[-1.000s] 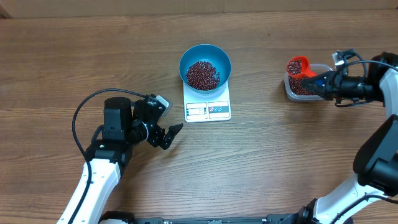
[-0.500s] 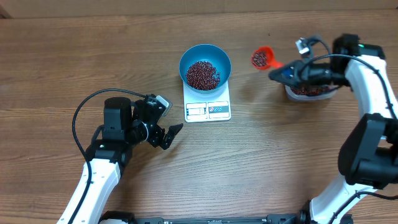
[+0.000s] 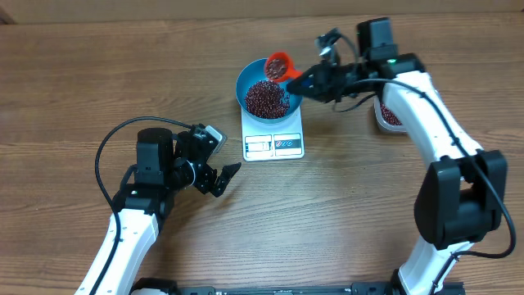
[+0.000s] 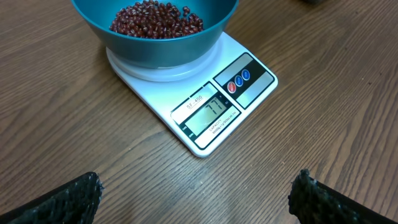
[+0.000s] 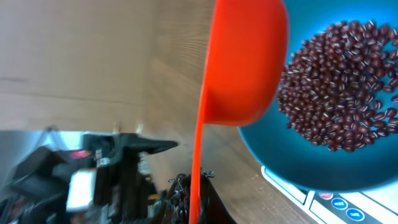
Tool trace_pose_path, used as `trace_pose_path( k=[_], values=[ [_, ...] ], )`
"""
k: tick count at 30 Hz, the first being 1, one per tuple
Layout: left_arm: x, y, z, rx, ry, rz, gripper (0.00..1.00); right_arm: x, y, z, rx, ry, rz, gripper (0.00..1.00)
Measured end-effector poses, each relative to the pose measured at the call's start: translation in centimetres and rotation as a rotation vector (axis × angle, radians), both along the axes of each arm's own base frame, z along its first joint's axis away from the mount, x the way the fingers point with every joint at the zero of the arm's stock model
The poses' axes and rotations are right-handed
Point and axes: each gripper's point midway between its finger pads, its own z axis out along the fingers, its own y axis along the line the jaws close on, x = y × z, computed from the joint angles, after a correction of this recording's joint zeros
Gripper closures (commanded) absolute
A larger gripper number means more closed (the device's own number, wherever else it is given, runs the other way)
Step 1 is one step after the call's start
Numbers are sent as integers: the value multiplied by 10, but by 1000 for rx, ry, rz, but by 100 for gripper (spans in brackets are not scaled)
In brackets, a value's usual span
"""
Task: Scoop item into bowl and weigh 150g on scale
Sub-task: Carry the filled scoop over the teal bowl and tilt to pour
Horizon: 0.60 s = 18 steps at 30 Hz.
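The teal bowl (image 3: 246, 79) stands on the white scale (image 3: 274, 145) and holds a heap of red-brown beans (image 3: 267, 98). My right gripper (image 3: 315, 82) is shut on the handle of an orange-red scoop (image 3: 279, 65). The scoop carries beans and hangs over the bowl's far right rim. In the right wrist view the scoop (image 5: 245, 62) shows its underside above the bowl (image 5: 280, 162) and beans (image 5: 336, 93). My left gripper (image 3: 219, 176) rests open near the table, left of and nearer than the scale. The left wrist view shows the scale (image 4: 205, 118) with its display lit, below the bowl (image 4: 168, 50).
A clear plastic tub (image 3: 391, 116) with more beans sits to the right of the scale, partly hidden behind my right arm. Black cable loops over the table beside the left arm (image 3: 106, 156).
My right arm has carried the bean-filled scoop leftward from the clear tub to above the bowl. The left arm has not moved.
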Motion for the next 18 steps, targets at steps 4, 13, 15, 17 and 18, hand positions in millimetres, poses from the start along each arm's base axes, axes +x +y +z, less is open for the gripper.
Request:
trace_pose_path(
  k=[4,13,15,17,18],
  values=[
    [0,0,0,0,0,0,0,-4,22,-22,-148,7,-38,96],
    [0,0,0,0,0,0,0,2,20,-53,-417,-50,-139,96],
    [0,0,0,0,0,0,0,2,20,-58,-470,-78,-148,96],
    [0,0,0,0,0,0,0,2,19,-61,-510,-97,-150,96],
    [0,0,0,0,0,0,1,2,18,-63,-534,-105,-152,96]
  ],
)
